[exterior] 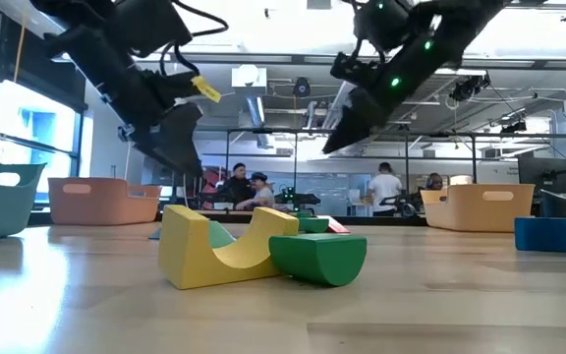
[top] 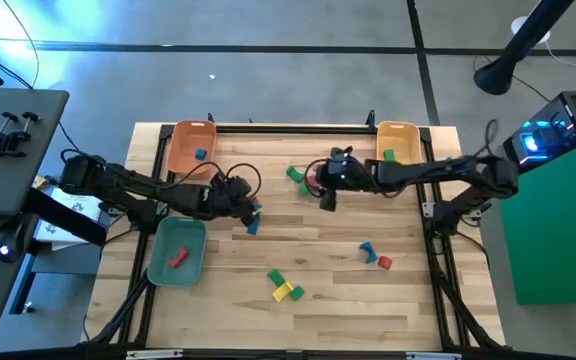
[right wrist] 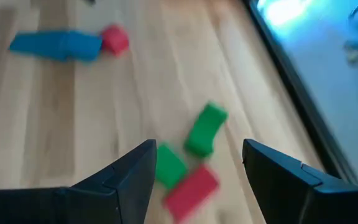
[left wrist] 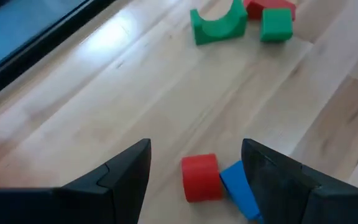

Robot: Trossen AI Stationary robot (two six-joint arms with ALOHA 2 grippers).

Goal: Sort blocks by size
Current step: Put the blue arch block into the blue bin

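Observation:
My left gripper (top: 249, 212) is open and stands a little above a red cylinder (left wrist: 199, 178) and a blue block (left wrist: 240, 188) that lie side by side on the table. They show between its fingers in the left wrist view. My right gripper (top: 324, 192) is open above a group of two green blocks (right wrist: 205, 128) (right wrist: 169, 164) and a red block (right wrist: 191, 186) at the far middle. More blocks lie nearer: a blue one (top: 366, 248), a red one (top: 384, 262), two green ones (top: 276, 277) and a yellow arch (top: 288, 292).
An orange tray (top: 182, 133) at the far left holds a blue block (top: 200, 155). A yellow-orange tray (top: 400, 130) at the far right holds a green block (top: 389, 155). A green tray (top: 192, 232) at the left holds a red block (top: 177, 259). People stand in the room beyond.

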